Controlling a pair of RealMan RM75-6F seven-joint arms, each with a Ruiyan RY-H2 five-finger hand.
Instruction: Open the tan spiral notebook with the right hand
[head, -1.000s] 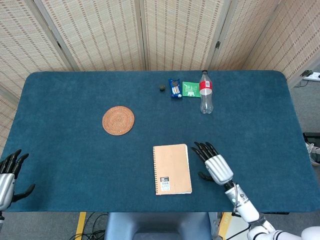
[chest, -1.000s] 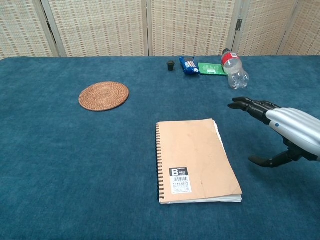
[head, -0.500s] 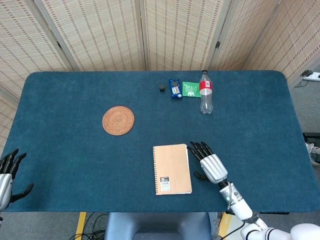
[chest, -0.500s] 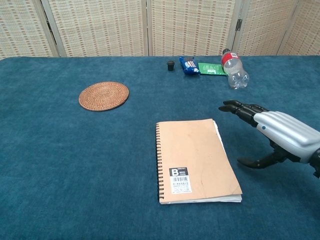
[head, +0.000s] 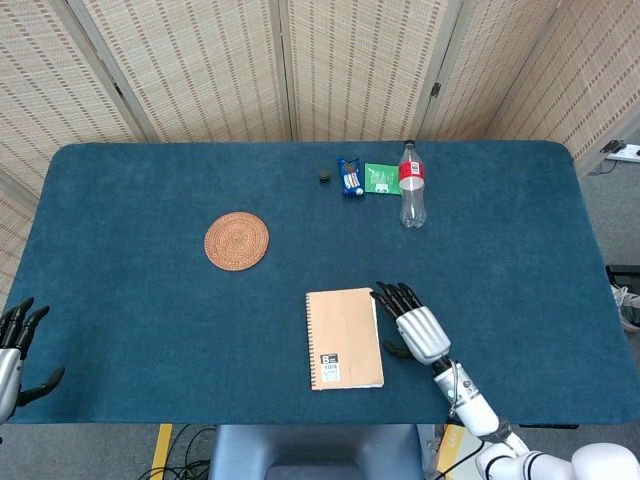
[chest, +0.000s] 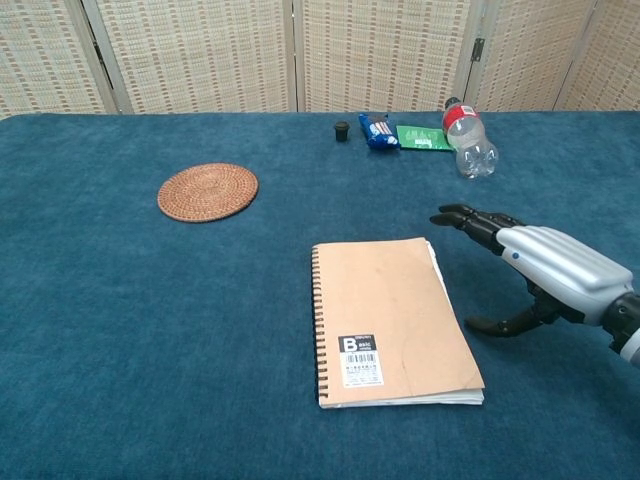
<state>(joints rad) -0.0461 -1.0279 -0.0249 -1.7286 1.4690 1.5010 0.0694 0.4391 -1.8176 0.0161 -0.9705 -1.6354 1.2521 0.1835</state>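
The tan spiral notebook (head: 344, 338) (chest: 392, 318) lies closed on the blue table, its spiral along the left side and a barcode label near its front edge. My right hand (head: 412, 324) (chest: 535, 266) hovers just right of the notebook's right edge, fingers spread and empty, thumb pointing toward the notebook. My left hand (head: 14, 350) hovers open above the table's near left corner, seen only in the head view.
A round woven coaster (head: 237, 240) (chest: 207, 191) lies to the left. At the back stand a clear bottle with a red label (head: 411, 184) (chest: 468, 139), a green packet (head: 381, 178), a blue packet (head: 350, 177) and a small black cap (head: 324, 176).
My right hand has slid left, closing in on the notebook's right edge. My left hand has stayed almost still at the table corner. The notebook has not moved.
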